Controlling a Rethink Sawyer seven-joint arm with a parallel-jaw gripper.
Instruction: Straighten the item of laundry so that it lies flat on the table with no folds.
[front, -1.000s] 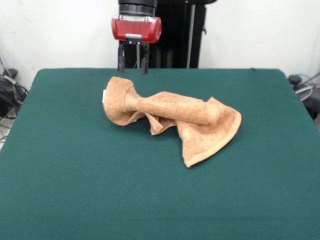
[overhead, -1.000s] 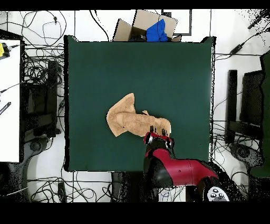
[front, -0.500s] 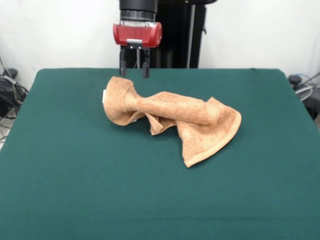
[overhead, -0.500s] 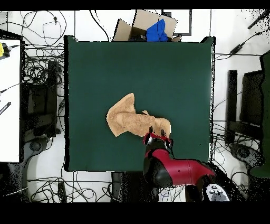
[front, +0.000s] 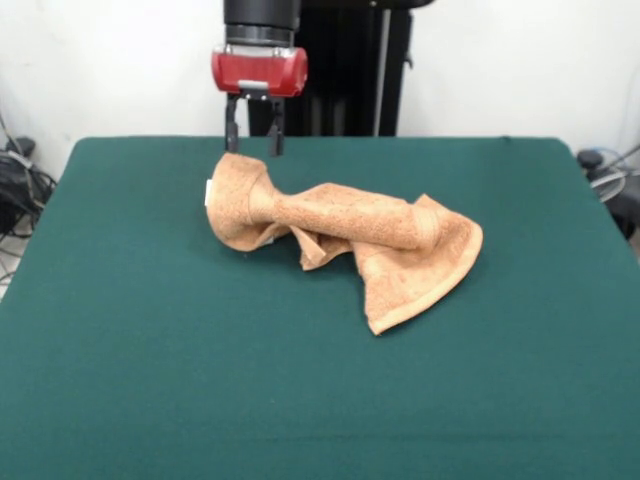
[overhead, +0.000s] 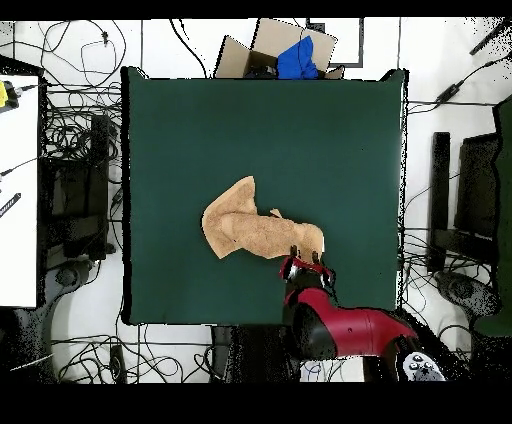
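- We have the table (front: 120, 330) filling most of the front view, its dark green cloth top bare apart from one thing lying on it.
- The towel (front: 340, 235) lies near the middle of the table, a little toward the far side in the front view. It is far from flat: the middle is rolled into a thick twist, one end is bunched into a rounded lump (front: 238, 195), and the other end fans out into a wide flap with its hemmed border showing (front: 420, 300).
- In the overhead view the same towel (overhead: 255, 230) runs slantwise, its wide end up and left and its bunched end low and right, next to the arm.
- Our gripper (front: 251, 150) hangs just above the bunched end, the tips close to the cloth but seemingly not touching it. The jaws stand apart with a clear gap between them and hold nothing. From above, the gripper (overhead: 307, 262) sits at the towel's lower right edge.
- A tiny white tag (front: 209, 192) shows at the outer side of the bunched end.
- We judge the step in hand to be a grasp on that end. To do it well we should come straight down, pinch one outer layer or corner instead of the whole lump, then lift and draw away from the twist so it unrolls.
- If we take too thick a bite, the towel is likely to drag across the table still twisted.
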